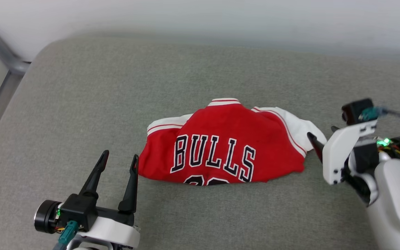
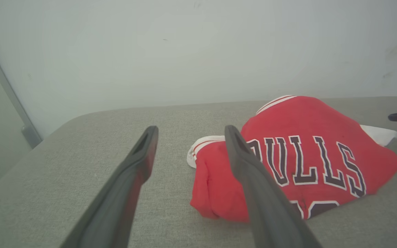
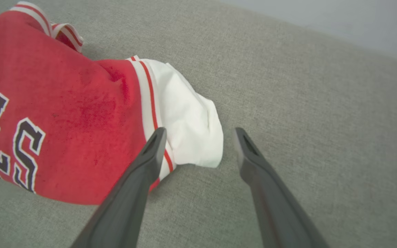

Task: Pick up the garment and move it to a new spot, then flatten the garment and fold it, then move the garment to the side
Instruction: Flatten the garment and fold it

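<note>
The garment (image 1: 227, 146) is a red shirt with white sleeves and black "BULLS" lettering. It lies bunched on the grey cushion (image 1: 82, 104), its lower part tucked under so the number is mostly hidden. My left gripper (image 1: 121, 156) is open just left of the garment's left edge, nothing between its fingers. In the left wrist view the garment (image 2: 305, 137) lies right of the left gripper (image 2: 191, 129). My right gripper (image 1: 321, 133) is open beside the right white sleeve (image 3: 188, 127). In the right wrist view that gripper (image 3: 200, 131) straddles the sleeve's tip above the garment (image 3: 64, 103).
The grey cushion (image 2: 81, 172) stretches wide on all sides of the garment, with a rounded corner at the far left. A pale wall (image 1: 200, 17) stands behind it. A grey metal frame (image 1: 2, 62) runs along the left beyond the cushion's edge.
</note>
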